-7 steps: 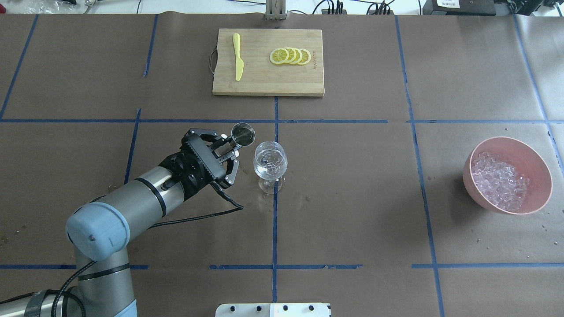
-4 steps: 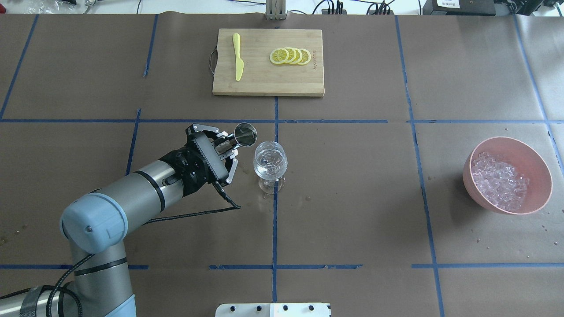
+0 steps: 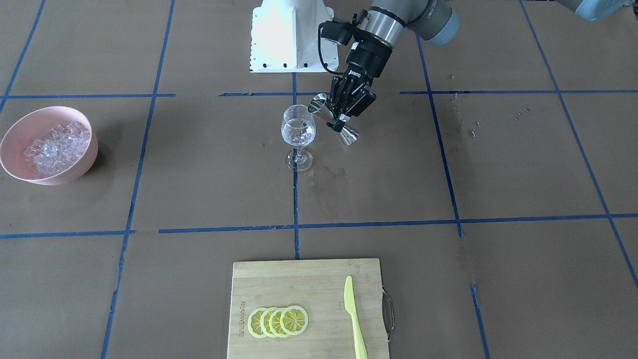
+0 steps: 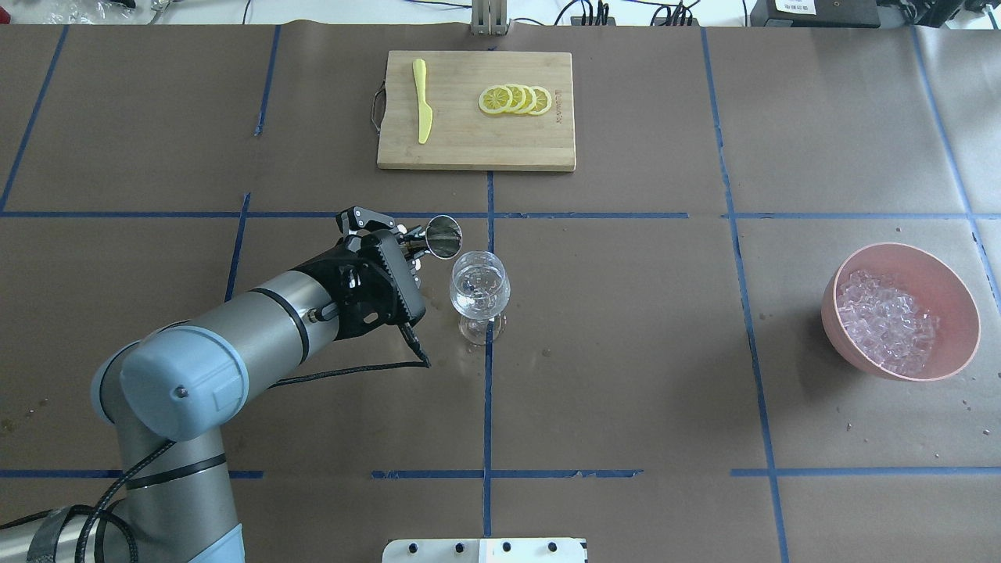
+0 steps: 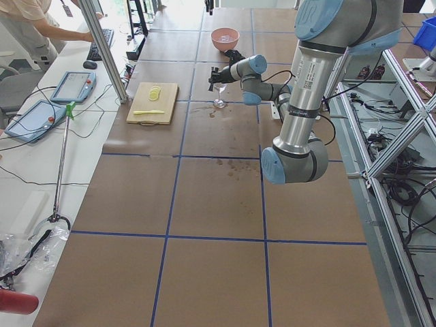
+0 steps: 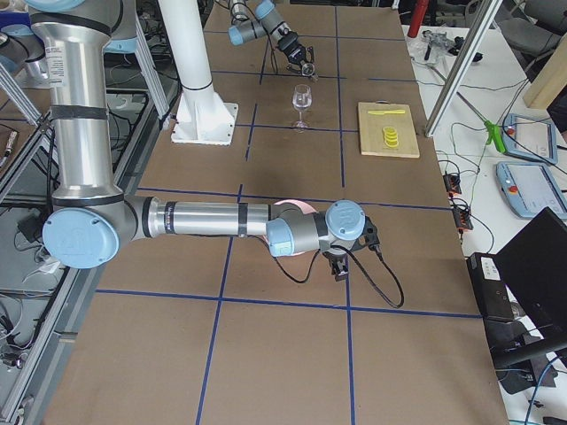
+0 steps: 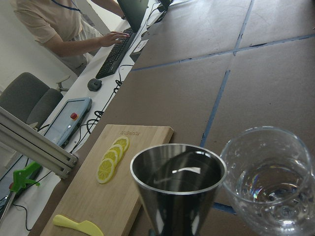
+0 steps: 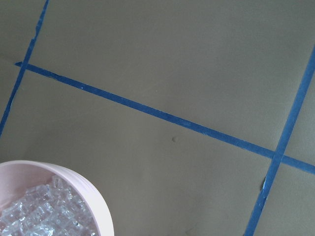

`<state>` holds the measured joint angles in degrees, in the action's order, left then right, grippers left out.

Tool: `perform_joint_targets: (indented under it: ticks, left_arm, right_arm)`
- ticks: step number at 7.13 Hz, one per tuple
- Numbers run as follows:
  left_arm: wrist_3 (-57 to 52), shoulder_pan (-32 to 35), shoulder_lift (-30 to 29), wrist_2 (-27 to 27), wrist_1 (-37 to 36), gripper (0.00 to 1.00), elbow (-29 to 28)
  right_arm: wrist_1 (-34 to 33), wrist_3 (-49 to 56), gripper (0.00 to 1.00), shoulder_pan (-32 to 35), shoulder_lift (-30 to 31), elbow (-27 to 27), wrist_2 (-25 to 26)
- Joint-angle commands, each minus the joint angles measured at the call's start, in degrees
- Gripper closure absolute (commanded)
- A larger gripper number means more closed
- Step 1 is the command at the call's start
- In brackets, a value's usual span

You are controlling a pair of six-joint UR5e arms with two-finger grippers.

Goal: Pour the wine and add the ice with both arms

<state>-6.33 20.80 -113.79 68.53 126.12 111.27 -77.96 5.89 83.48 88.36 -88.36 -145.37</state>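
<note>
My left gripper point(image 4: 407, 244) point(image 3: 343, 118) is shut on the waist of a steel double-ended jigger point(image 4: 443, 237) and holds it tilted, mouth toward the rim of the clear stemmed wine glass point(image 4: 479, 289) point(image 3: 298, 130) just right of it. In the left wrist view the jigger's cup point(image 7: 178, 183) looks dark inside with a glint, right beside the glass point(image 7: 268, 179). I cannot tell liquid from steel. The ice point(image 4: 887, 322) point(image 8: 34, 212) is heaped in a pink bowl point(image 4: 958, 309) at the far right. My right gripper point(image 6: 338, 271) hovers by that bowl. I cannot tell whether it is open.
A bamboo cutting board point(image 4: 475, 148) at the far middle holds lemon slices point(image 4: 516, 99) and a yellow knife point(image 4: 422, 102). The white pedestal point(image 3: 291, 35) stands at the robot's side. Wet spots mark the paper near the glass point(image 3: 329, 174).
My left wrist has rolled and shifted slightly forward and right. The jigger's mouth has turned from facing up toward facing sideways at the glass rim.
</note>
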Motion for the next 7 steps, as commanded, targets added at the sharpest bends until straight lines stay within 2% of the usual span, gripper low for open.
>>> perform_joint_targets:
  ticks: [1, 2, 4, 6, 7]
  left_arm:
    - [-6.4, 0.5, -3.4, -0.1, -8.1, 1.0, 1.1]
    - [-6.7, 0.4, -3.4, -0.1, -8.8, 1.0, 0.8]
    - [-9.0, 0.5, -5.0, -0.1, -16.8, 1.0, 1.4]
    - [-14.8, 0.9, -5.7, -0.1, -21.7, 1.0, 3.5]
    - [-17.6, 0.9, -8.2, -0.1, -25.4, 1.0, 3.5]
  right_arm:
    - [0.0, 0.0, 0.0, -0.2, 0.1, 0.3, 0.0]
    - [0.0, 0.0, 0.0, -0.2, 0.1, 0.4, 0.0]
    - [0.0, 0.0, 0.0, -0.2, 0.1, 0.4, 0.0]
    - [0.0, 0.0, 0.0, -0.2, 0.0, 0.4, 0.0]
    - [0.0, 0.0, 0.0, -0.2, 0.0, 0.4, 0.0]
